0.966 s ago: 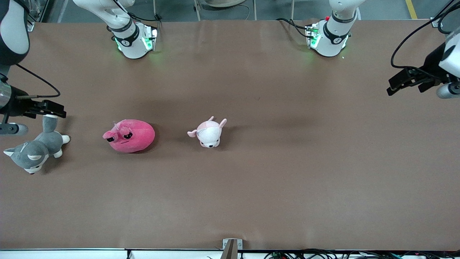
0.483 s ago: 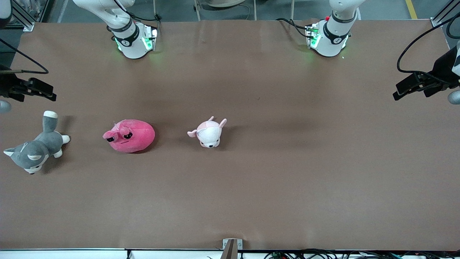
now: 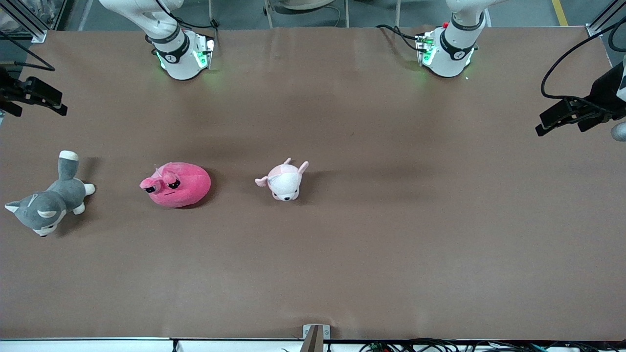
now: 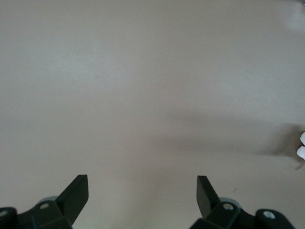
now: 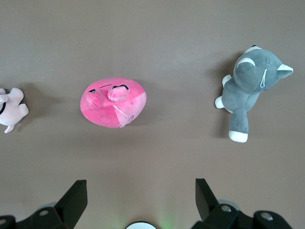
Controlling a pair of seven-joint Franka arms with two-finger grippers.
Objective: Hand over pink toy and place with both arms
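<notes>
the pink toy [image 3: 176, 184] lay on the brown table [image 3: 342, 254], toward the right arm's end, between a grey-and-white husky plush [image 3: 46, 203] and a smaller pale pink-and-white puppy plush [image 3: 283, 181]. the three sat in a rough row along the table's length, well apart from one another, with the husky closest to the table's end. the toy's long axis ran along that same row. its face, with the droopy black eyes and a small ear, sat at the end toward the husky and was turned a little toward the front camera; its rounded back end pointed toward the puppy. nothing touched it.

the right gripper [image 3: 46, 100] hung in the air over the table's edge at the right arm's end, its fingers [image 5: 72, 198] spread wide and empty. in the right wrist view the pink toy [image 5: 114, 109], the husky [image 5: 250, 86] and part of the puppy [image 5: 10, 110] all showed on the table below it.

the left gripper [image 3: 555, 120] hung over the bare table near the left arm's end, well apart from all three toys, its fingers [image 4: 76, 191] likewise wide apart and holding nothing
</notes>
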